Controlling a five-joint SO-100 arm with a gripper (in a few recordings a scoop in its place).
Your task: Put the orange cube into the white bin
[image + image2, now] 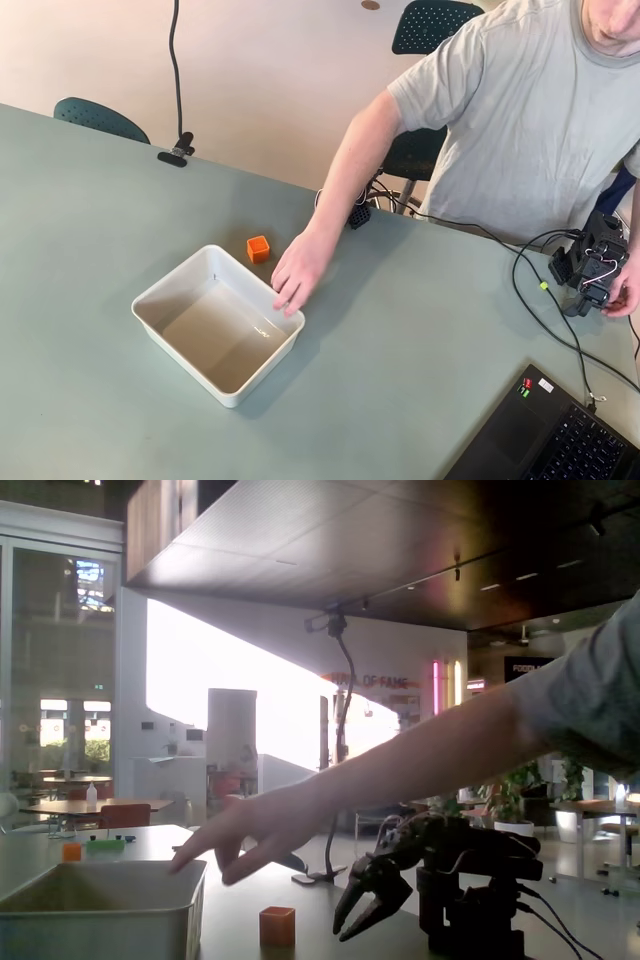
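- One shallow rectangular white plastic bin (100,905) stands nearest the lens in the fixed view, at lower left; in the overhead view its rim (170,275) frames a bare greyish-white inside.
- One small bright orange cube (277,926) rests on the table just beside the bin, outside it. In the overhead view the cube (258,248) lies off the bin's far corner, close to the rim but apart from it.
- One dark two-finger gripper (358,912) of the robot arm points down toward the table at the right of the cube in the fixed view, near it but not touching. Its fingers are parted at the tips, with nothing between them.
- One person's hand (297,272) reaches across the grey-green table (100,190), palm down, fingers spread. The fingertips rest at the bin's right rim; the cube lies just to the left of the hand. In the fixed view the same hand (255,830) extends from the right on a straight forearm above the bin's edge.
- One black laptop (560,435) occupies the lower right corner of the overhead view.
- One black clamp with an upright cable (175,155) sits at the table's far edge.
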